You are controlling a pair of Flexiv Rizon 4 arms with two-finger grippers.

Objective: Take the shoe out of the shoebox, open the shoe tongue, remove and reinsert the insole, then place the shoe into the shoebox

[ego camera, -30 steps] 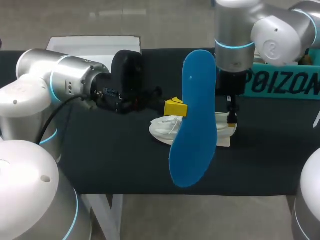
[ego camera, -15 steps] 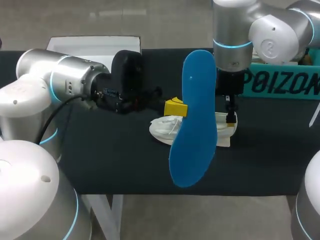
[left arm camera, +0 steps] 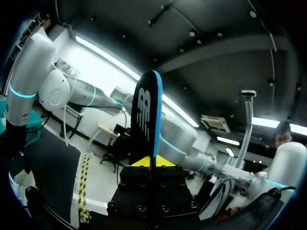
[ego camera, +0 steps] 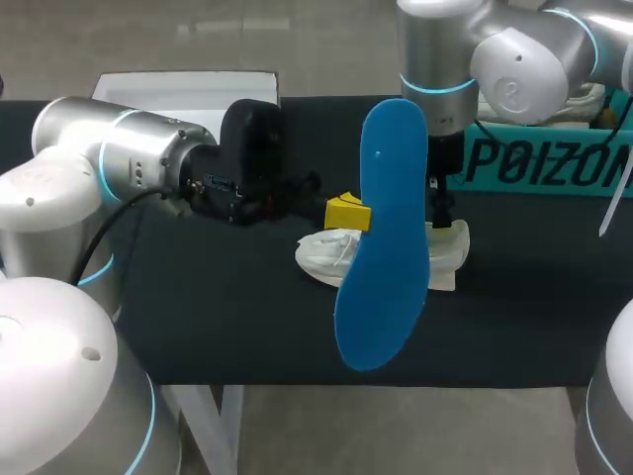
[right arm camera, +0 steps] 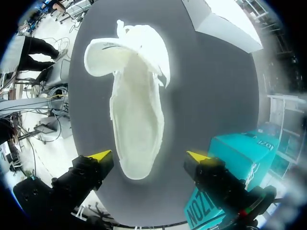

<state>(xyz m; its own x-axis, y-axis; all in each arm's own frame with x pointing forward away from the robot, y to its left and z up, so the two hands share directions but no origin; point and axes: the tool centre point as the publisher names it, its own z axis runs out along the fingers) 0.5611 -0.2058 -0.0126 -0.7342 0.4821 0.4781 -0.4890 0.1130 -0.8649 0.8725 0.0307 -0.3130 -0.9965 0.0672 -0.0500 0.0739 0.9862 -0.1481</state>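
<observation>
1. Head view: the left arm (ego camera: 119, 163) is coming in from the left and lying nearly level above the surface (ego camera: 218, 327), its wrist pointing toward the middle.
2. The left claw (ego camera: 346, 213) is clamping the blue insole (ego camera: 381, 233) by one long edge. The insole is standing almost upright in the air, its heel end up and its toe end hanging low toward the near edge.
3. Left wrist view: the insole is showing edge-on, rising straight out from between the two yellow tips, which are pressing on it from both sides.
4. The right arm (ego camera: 465, 59) is entering from the upper right corner and bending straight down over the white shoe (ego camera: 326, 255), which is lying on the surface behind the insole.
5. Right wrist view: the right claw (right arm camera: 149, 155) is hanging above the heel end of the shoe with its fingers spread wide, one yellow tip on either side of the heel. Whether they are touching the shoe cannot be told.
6. The shoe is lying with its opening facing up and its tongue folded out toward the toe.
7. The teal shoebox (ego camera: 544, 163) is sitting at the far right of the surface, just beside the right claw.
</observation>
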